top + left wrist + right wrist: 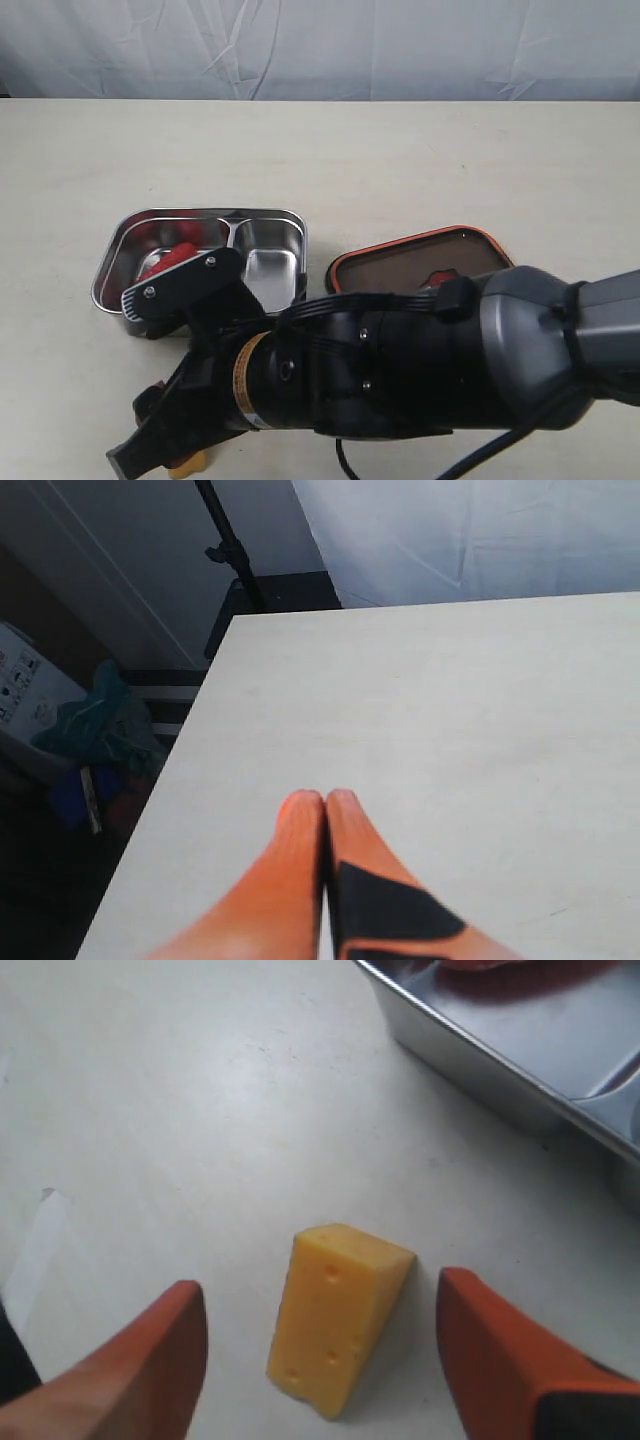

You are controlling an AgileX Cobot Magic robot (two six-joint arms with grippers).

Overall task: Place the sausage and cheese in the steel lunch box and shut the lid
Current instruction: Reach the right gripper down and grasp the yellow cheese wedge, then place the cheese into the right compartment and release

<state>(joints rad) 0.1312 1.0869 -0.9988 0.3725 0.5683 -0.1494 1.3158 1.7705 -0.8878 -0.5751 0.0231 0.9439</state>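
The steel lunch box (268, 262) stands open on the table, with the dark red sausage (168, 262) in its wider compartment. Its dark lid (415, 262) lies beside it, orange seal rim up. The yellow cheese (335, 1330) lies on the table just outside the lunch box (480, 1055). My right gripper (320, 1295) is open, one orange finger on each side of the cheese, not touching it. A sliver of the cheese (190, 465) shows under my right arm (400, 370). My left gripper (317, 798) is shut on nothing above bare table.
My right arm reaches across the front of the exterior view and hides much of the near table. In the left wrist view the table edge (190, 720) runs close by, with clutter on the floor (90, 750) beyond it. A white curtain (320, 45) backs the table.
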